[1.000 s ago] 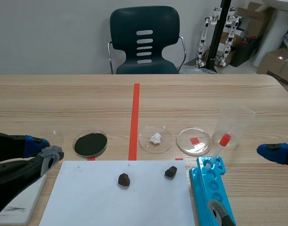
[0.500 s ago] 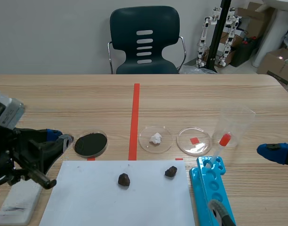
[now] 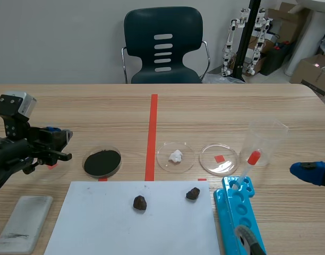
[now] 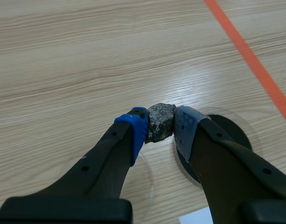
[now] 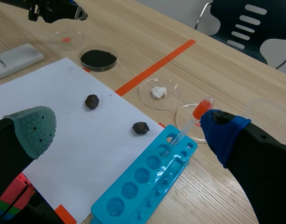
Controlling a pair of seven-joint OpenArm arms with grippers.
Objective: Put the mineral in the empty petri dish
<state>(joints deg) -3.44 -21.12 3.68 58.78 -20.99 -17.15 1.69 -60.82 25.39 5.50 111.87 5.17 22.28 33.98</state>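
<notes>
Where the work is taking place: a light wooden table (image 3: pixel 231 106) is carrying an orange-red tape line down its middle. A dark chair (image 3: pixel 162 45) is standing behind it against a grey wall, and cardboard boxes (image 3: pixel 314 69) are sitting at the far right.
Left gripper (image 3: pixel 59 141): hanging raised over the table's left part, its fingers clamping a speckled grey mineral (image 4: pixel 160 122) between their pads.
Right gripper (image 5: pixel 129 128): hanging high at the table's right side, fingers spread wide and gripping nothing.
Mineral against dish: the mineral is hanging off the table, close by the empty petri dish (image 5: pixel 66 39), which is lying just beside the dish of black powder (image 3: pixel 102 162). Whether the mineral is hanging squarely over the empty dish cannot be told.
Other items: a white sheet (image 3: pixel 99 223) is bearing two dark stones (image 3: pixel 139 202); a blue tray (image 3: pixel 239 218) is lying beside it.
</notes>
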